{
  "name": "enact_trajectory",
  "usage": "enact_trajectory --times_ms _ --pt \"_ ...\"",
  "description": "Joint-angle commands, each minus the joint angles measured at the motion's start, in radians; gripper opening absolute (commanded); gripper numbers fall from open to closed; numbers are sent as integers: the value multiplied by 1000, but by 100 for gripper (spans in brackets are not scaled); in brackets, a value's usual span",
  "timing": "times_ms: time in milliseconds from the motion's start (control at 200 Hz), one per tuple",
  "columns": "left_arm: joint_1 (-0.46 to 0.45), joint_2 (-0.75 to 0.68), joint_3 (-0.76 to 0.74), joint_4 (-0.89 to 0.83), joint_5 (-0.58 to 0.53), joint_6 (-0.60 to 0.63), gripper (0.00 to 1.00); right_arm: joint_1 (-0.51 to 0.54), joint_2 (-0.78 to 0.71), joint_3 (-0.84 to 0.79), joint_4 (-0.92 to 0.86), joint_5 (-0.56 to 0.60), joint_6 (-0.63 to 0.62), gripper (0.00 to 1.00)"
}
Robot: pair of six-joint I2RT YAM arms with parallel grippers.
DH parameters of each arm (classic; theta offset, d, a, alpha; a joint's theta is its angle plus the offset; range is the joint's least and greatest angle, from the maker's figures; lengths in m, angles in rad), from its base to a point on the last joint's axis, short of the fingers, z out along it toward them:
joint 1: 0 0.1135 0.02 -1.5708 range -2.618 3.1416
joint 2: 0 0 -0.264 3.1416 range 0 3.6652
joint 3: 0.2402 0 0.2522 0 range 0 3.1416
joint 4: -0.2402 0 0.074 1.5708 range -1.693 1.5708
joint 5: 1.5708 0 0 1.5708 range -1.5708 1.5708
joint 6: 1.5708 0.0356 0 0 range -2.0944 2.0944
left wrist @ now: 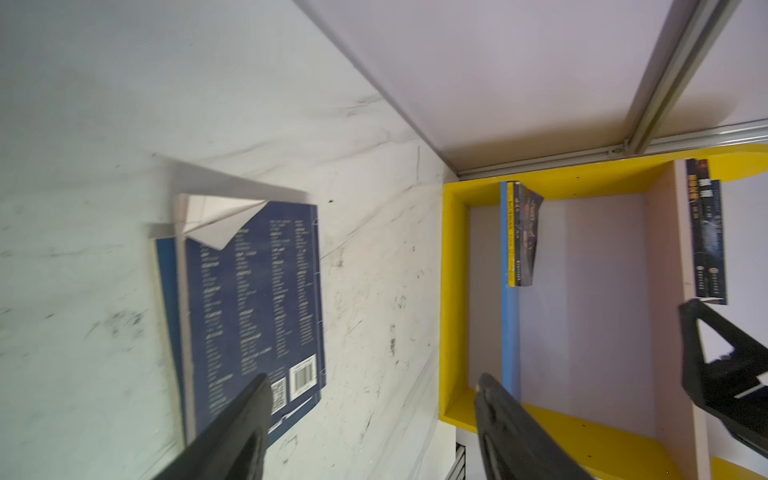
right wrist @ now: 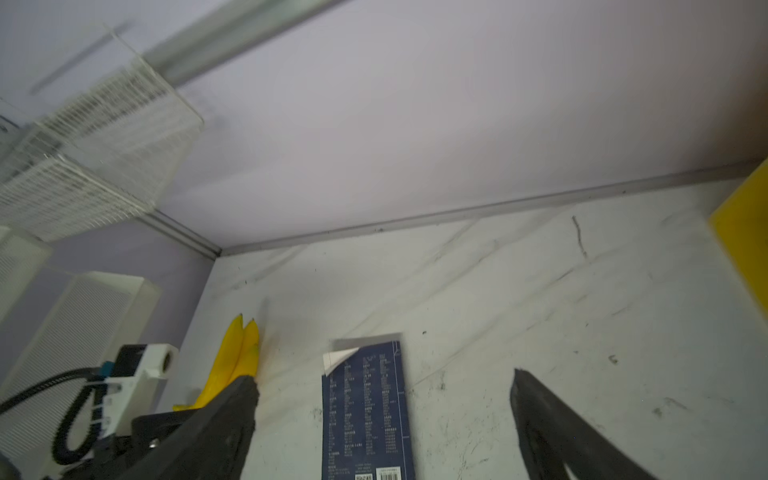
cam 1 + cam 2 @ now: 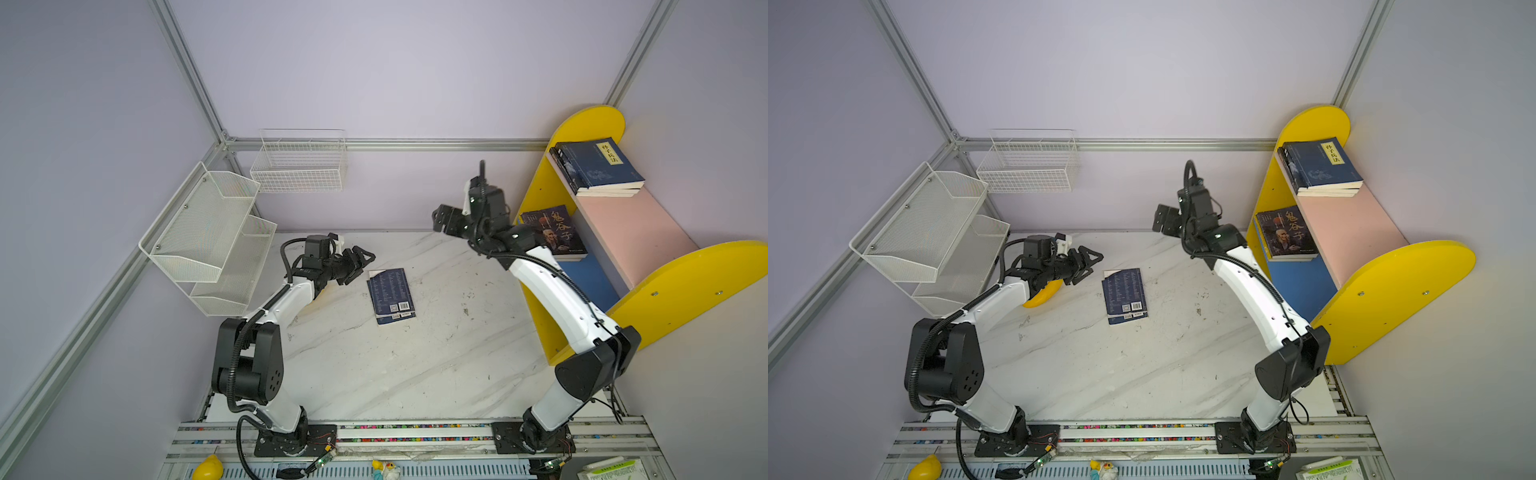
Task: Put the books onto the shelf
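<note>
A navy book (image 3: pixel 390 296) (image 3: pixel 1124 296) lies back cover up in the middle of the table, one corner of its cover curled (image 1: pixel 253 307) (image 2: pixel 365 411). The shelf (image 3: pixel 623 232) (image 3: pixel 1350 237) stands at the right. A pile of books (image 3: pixel 598 166) with a navy one on top rests on its pink board, and a dark book (image 3: pixel 555 230) with an orange title lies on its blue board. My left gripper (image 3: pixel 361 264) (image 1: pixel 374 380) hovers open just left of the table book's far corner. My right gripper (image 3: pixel 446 222) (image 2: pixel 382 376) hangs open and empty, raised left of the shelf.
Yellow bananas (image 3: pixel 1042 295) (image 2: pixel 239 361) lie on the table under my left forearm. A white mesh tiered rack (image 3: pixel 208 237) and a white wire basket (image 3: pixel 299 162) hang on the walls at the back left. Small yellow toys (image 3: pixel 208 467) sit beyond the front rail.
</note>
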Motion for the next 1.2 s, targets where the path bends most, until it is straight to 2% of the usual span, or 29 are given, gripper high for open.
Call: enact_trajectory --times_ms 0,125,220,380,545,795,900,1045,1195 --pt "-3 7 -107 -70 -1 88 75 10 59 -174 217 -55 66 93" --pt "-3 32 -167 9 25 51 74 14 151 -319 421 -228 122 84" --pt "-11 63 -157 21 23 59 74 20 236 -349 499 -328 124 80" --pt "-27 125 -120 25 15 56 73 25 365 -349 552 -373 120 77" --pt "-50 180 -111 27 -48 23 70 26 430 -338 565 -408 130 72" --pt "-73 275 -70 58 -75 -54 70 39 469 -343 583 -499 144 62" --pt "-75 307 -69 115 -40 -99 69 48 461 -363 620 -553 175 54" --pt "-75 343 -73 225 11 -166 69 52 414 -415 796 -672 300 42" --pt "-78 385 -44 329 67 -213 70 58 336 -431 844 -679 342 37"
